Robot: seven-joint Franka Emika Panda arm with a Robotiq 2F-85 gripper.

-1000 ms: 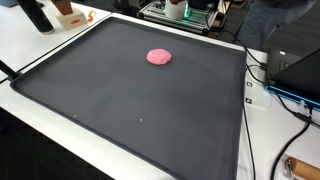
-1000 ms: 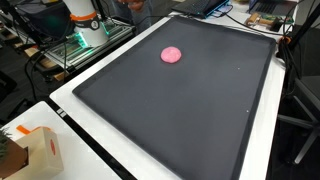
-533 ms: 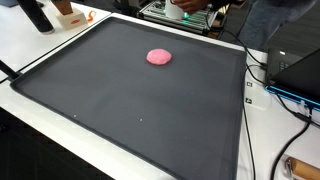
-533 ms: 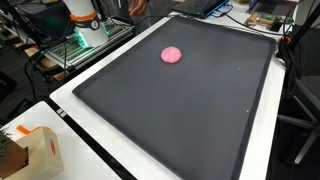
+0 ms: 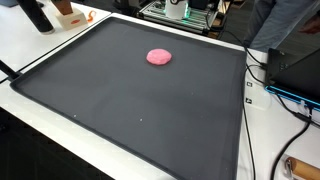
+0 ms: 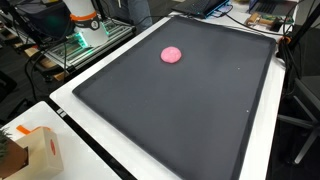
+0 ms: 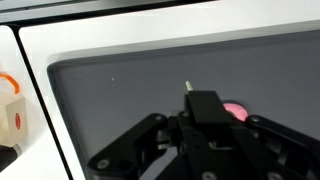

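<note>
White worktop [image 5: 45, 45] under a big dark mat [image 5: 150, 110]
Your gripper [image 7: 204, 122] hangs over the mat just beside the pink disc [image 7: 236, 110]; its fingers are nearly pressed together

Pink blob [image 7: 237, 110] on dark mat [image 7: 120, 90]

- Both exterior views look steeply down across the black mat [image 5: 140, 110] from different sides, fairly near.
- The wrist view looks down from above it.
- All three share the pink lump [image 7: 236, 110].
</note>
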